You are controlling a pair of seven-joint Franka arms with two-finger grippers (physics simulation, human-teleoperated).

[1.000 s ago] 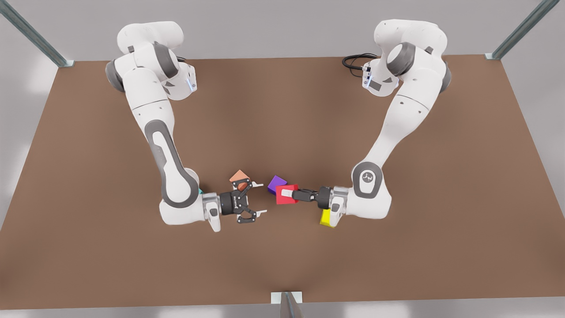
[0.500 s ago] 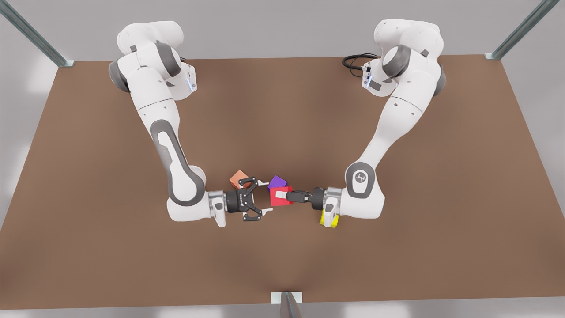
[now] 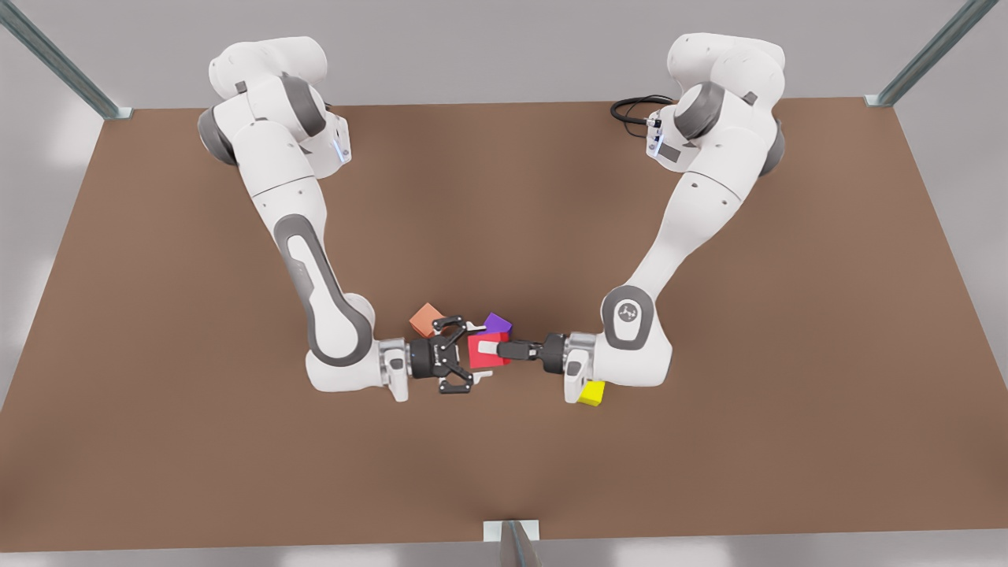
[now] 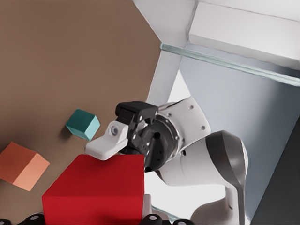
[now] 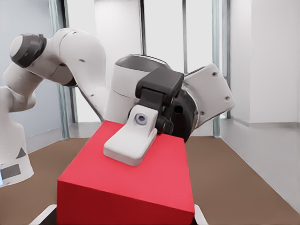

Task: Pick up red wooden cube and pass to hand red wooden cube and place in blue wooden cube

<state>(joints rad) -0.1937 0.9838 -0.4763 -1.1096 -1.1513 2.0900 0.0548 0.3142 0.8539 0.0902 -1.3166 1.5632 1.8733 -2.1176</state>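
the left gripper [image 3: 494, 351], on the arm at the front view's right, is clamped on the red wooden cube [image 3: 480, 361], which hangs above the table [image 3: 504, 197] near its middle. in the right wrist view one white finger [image 5: 130, 143] of this claw lies flat on the cube's top face; the opposite finger is hidden under the cube.

the right gripper [image 3: 476, 352], reaching in from 9 o'clock, has its jaws spread wide, one on either side of the same cube. its fingertips [image 5: 43, 214] are cut off at the picture's edge, so i cannot tell whether they touch the cube's sides.

the blue wooden cube [image 4: 83, 123] sits on the table beyond the right arm, apart from the salmon-orange cube [image 4: 21, 166]; in the front view the right arm's wrist end covers it. the purple cube [image 3: 497, 322] peeks out at 12 o'clock from the red one, partly covered. the yellow cube [image 3: 591, 392] is half hidden beneath the left wrist.
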